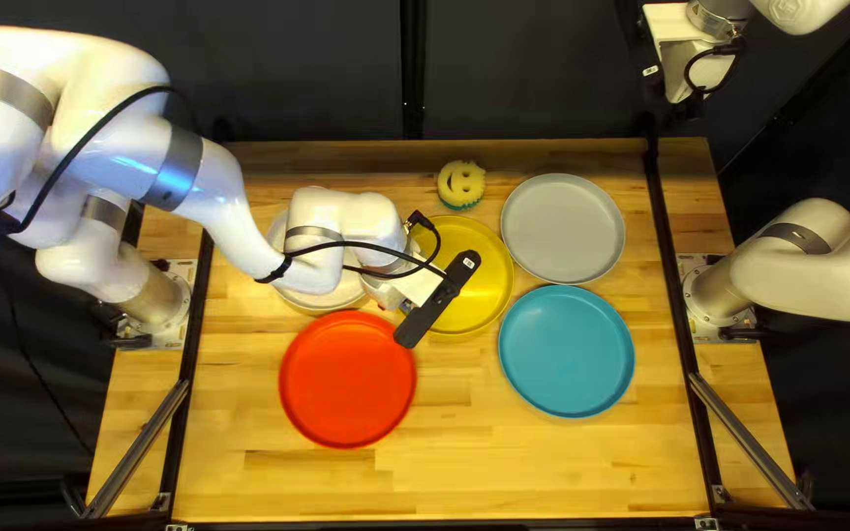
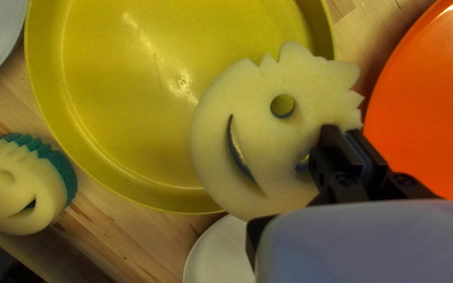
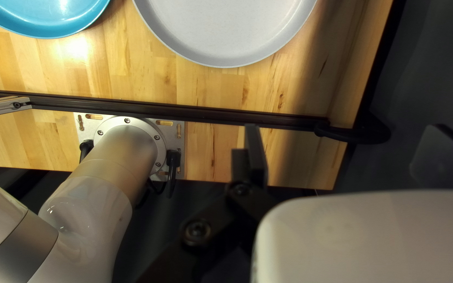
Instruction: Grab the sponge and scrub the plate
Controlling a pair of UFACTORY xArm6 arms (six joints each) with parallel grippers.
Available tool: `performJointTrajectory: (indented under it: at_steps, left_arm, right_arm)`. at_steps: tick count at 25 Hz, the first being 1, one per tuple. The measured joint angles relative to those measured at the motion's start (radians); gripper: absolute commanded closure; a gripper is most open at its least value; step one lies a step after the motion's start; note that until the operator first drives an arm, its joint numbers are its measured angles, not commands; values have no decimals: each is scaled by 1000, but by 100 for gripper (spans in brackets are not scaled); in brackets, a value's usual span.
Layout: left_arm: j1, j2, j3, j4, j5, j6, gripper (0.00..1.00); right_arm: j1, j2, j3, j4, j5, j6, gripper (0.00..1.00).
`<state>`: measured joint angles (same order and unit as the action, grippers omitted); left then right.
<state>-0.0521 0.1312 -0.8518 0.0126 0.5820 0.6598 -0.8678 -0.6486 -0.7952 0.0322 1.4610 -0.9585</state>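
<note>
Okay, so, had the left claw (image 1: pixel 415 287) closed on the smiley sponge (image 2: pixel 258 131), pinching it near one eye. Saw the sponge over the yellow plate (image 1: pixel 489 280), poking out past the rim on the side by the red plate (image 1: pixel 346 379). Honestly couldn't tell about contact with the plate. Had the right claw (image 1: pixel 683 69) wide and holding zilch, up by the worktop's (image 1: pixel 504 472) far right corner.

Spotted the other sponge (image 1: pixel 460 184) near the far edge, just beside the yellow plate, with a yellow grin and teal backing. Found the grey plate (image 1: pixel 563 226) toward the far right corner and the blue plate (image 1: pixel 568 349) just on the near-edge side of it. Had the red plate toward the left edge, plus the white plate (image 1: pixel 351 293) toward the far left corner, partly hidden under the left arm (image 1: pixel 189 167).
</note>
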Motion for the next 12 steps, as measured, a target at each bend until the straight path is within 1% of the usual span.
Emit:
performJointTrajectory:
  at_steps: [5, 9, 12]
  left_arm:
    - [3, 71, -44, 6, -28, 16, 100]
    - [-15, 119, -89, 7, -41, 18, 100]
    - [-17, 147, -104, 5, -54, 30, 100]
  right_arm:
    - [0, 0, 0, 0, 0, 0, 0]
    - [0, 0, 0, 0, 0, 0, 0]
    - [0, 0, 0, 0, 0, 0, 0]
